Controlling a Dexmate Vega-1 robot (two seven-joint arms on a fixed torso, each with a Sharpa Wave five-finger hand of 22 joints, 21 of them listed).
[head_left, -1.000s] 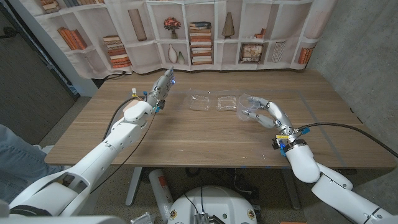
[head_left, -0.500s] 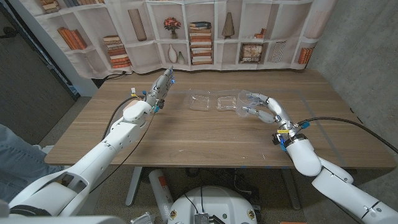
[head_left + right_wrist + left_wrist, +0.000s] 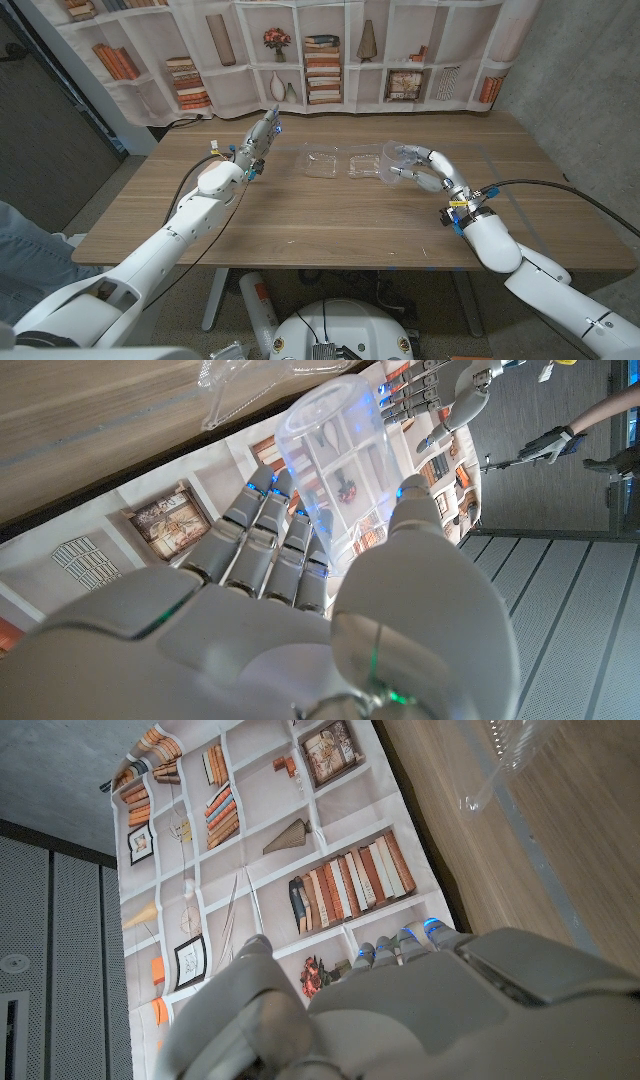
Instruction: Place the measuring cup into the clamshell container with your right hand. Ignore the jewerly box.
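From my station I look down on a wooden table (image 3: 330, 215) with a brown grain top. Behind its far edge hangs a backdrop printed as a bookshelf (image 3: 300, 50) — books, vases, framed pictures on pale shelves. A grey textured wall (image 3: 580, 90) stands to the right — a dark panelled wall (image 3: 50, 120) to the left. Lighting is even.

Glossy white arm shells, grey hands (image 3: 422, 168) with blue-lit fingertips (image 3: 262, 488), black cables along forearms, blue-yellow fittings at wrists, green light on hand back
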